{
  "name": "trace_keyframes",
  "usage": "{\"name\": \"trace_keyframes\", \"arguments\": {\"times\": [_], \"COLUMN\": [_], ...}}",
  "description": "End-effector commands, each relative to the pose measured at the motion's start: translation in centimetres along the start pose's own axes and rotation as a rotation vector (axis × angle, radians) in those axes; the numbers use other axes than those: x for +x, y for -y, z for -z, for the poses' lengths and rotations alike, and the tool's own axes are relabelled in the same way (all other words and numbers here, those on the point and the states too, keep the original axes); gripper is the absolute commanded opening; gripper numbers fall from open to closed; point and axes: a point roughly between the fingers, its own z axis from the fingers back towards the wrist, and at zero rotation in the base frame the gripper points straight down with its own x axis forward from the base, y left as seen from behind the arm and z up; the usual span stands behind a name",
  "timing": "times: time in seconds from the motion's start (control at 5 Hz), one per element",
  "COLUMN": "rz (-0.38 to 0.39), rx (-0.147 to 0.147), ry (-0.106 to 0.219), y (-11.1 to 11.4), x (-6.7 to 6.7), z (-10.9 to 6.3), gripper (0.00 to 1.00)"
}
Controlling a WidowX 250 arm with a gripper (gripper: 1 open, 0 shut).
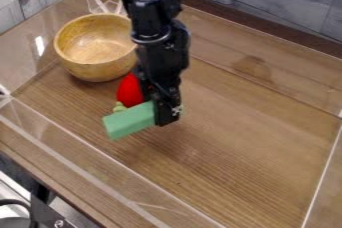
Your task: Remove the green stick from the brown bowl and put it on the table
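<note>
Where gripped, green stick [128,122]: flat, mint.

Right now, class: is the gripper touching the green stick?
Touching. The single camera view shows the gripper shut on the right end of the green stick, with the stick's end tucked between the fingers, well clear of the brown bowl.

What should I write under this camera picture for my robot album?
Robot gripper holds the green stick low over the table, with the brown bowl empty behind.
</note>
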Motion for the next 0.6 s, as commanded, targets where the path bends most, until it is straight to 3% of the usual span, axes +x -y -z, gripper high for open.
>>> {"name": "trace_keyframes", "arguments": {"times": [0.0,0.4], "rz": [-0.062,0.005], "rx": [0.033,0.028], "ry": [0.032,0.034], "y": [-0.96,-0.77], "x": [-0.63,0.33], "z": [-0.26,-0.04], "gripper": [0.00,0.00]}}
